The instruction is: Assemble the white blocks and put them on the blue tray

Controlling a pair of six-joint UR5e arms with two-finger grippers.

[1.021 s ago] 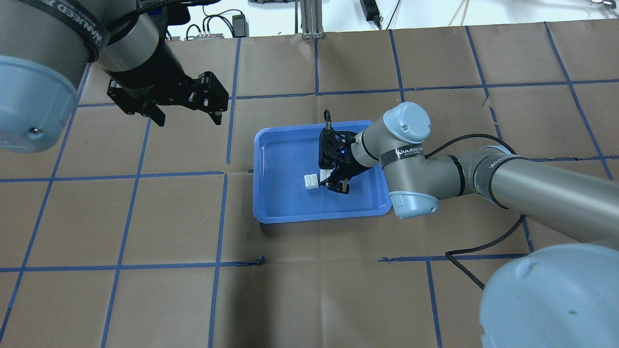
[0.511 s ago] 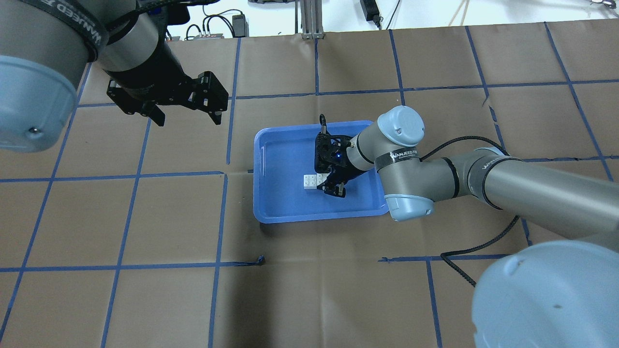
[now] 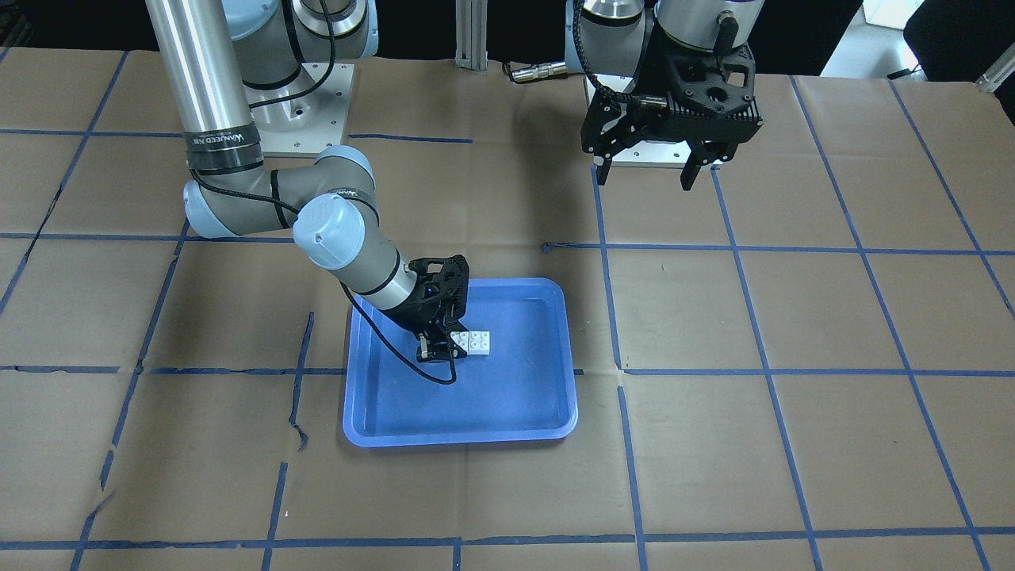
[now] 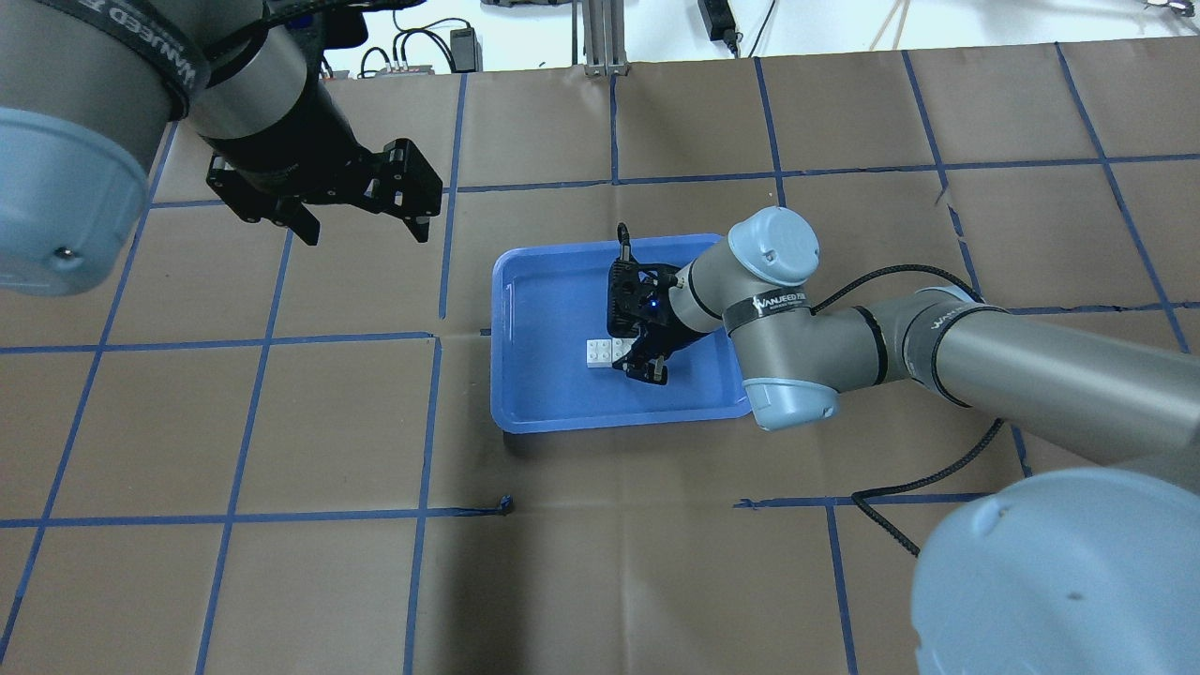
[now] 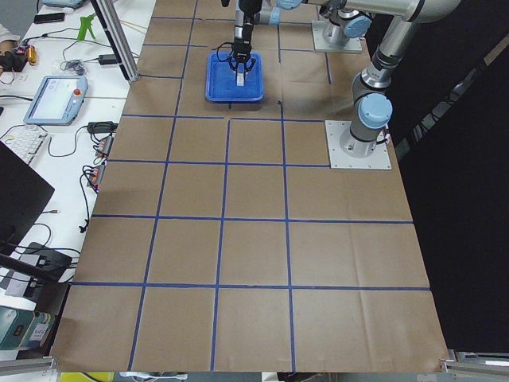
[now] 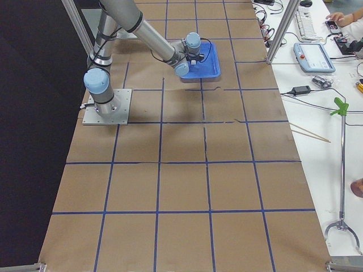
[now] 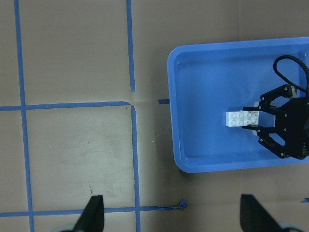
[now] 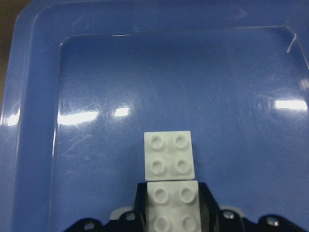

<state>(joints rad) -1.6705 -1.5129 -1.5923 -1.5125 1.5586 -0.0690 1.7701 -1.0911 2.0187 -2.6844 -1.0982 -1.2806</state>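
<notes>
Loose small white square four-stud plastic brick [image 8: 169, 154] spotted dead ahead of the right hand [image 4: 633, 356], so it's probably a job to set another brick beside it.
A matching white studded plastic brick [image 8: 172, 209] is clamped between the right hand's jaws, edge to edge with the loose one. The pair is lined up straight away from the fingertips, inside the shallow blue plastic tray [image 8: 38, 121]. The clamped one isn't lifted. The left hand [image 4: 364, 225] is spread wide, well off to the side over the brown paper worktop [image 4: 281, 422].
</notes>
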